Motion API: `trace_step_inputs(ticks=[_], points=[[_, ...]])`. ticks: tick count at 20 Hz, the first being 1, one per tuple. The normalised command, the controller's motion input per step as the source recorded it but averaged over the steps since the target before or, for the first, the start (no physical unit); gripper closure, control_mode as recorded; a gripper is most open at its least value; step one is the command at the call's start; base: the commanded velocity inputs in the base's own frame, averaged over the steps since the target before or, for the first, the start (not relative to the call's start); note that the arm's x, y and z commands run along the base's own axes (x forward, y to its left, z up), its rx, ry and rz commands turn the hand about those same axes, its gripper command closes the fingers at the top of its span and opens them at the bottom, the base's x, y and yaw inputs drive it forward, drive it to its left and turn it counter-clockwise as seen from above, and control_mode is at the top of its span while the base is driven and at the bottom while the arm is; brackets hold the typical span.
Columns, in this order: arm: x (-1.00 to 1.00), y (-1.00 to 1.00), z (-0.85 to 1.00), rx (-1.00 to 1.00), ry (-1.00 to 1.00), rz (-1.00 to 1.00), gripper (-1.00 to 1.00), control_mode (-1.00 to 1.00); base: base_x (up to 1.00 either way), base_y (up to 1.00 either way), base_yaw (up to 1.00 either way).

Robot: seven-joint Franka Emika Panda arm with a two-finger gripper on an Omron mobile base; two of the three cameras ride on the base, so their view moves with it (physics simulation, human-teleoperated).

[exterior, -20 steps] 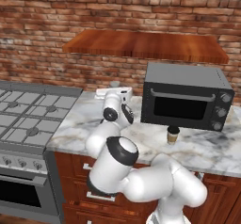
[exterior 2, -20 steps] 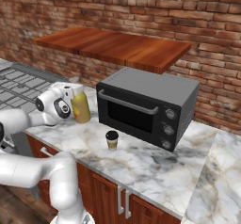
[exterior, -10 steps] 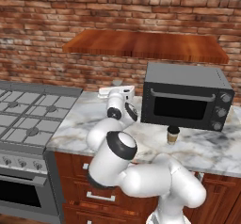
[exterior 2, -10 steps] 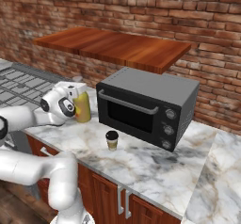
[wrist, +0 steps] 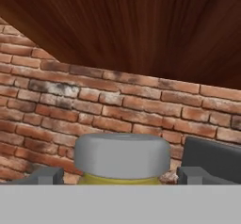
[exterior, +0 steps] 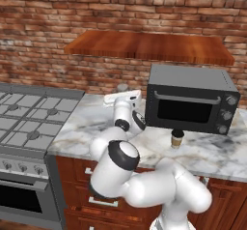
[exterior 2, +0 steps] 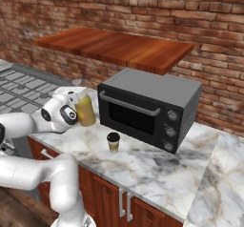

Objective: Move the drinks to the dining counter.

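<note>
**Gripper straddles the yellow bottle at the brick wall**

The gripper (wrist: 120,175) sits level with the top of the mustard-yellow bottle (exterior 2: 86,110), its two dark fingertips (wrist: 46,176) standing wide apart — one on each side of the bottle's grey cap (wrist: 122,155). Whether the fingers are pressing on the bottle or merely flanking it cannot be told; the jaws are spread about as wide as the cap itself.

The bottle stands upright on the marble counter (exterior 2: 157,166) along the brick wall, just beside the left end of the black toaster oven (exterior 2: 148,108). In the left base view the white hand hides most of the bottle.

The small tan paper cup (exterior 2: 113,142) with its black lid stands on the same counter in front of the oven, well apart from the gripper — untouched. A wooden shelf (exterior: 149,46) hangs on the wall above, and a grey stove (exterior: 26,120) adjoins the counter's left end.
</note>
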Motion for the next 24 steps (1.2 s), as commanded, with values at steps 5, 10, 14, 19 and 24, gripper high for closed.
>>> trace_step_inputs(ticks=[5,10,14,19,24], points=[[-0.52,0.56,0.70,0.03,0.05,0.00,1.00,-1.00,0.00,0.00,0.00],[-0.51,0.53,0.74,0.10,0.00,0.00,1.00,-1.00,0.00,0.00,0.00],[-0.87,0.03,0.23,0.01,0.01,0.00,1.00,-1.00,0.00,0.00,0.00],[-0.80,0.00,0.19,0.00,0.03,0.00,1.00,-1.00,0.00,0.00,0.00],[-0.50,-0.06,0.38,0.02,0.09,0.00,1.00,-1.00,0.00,0.00,0.00]])
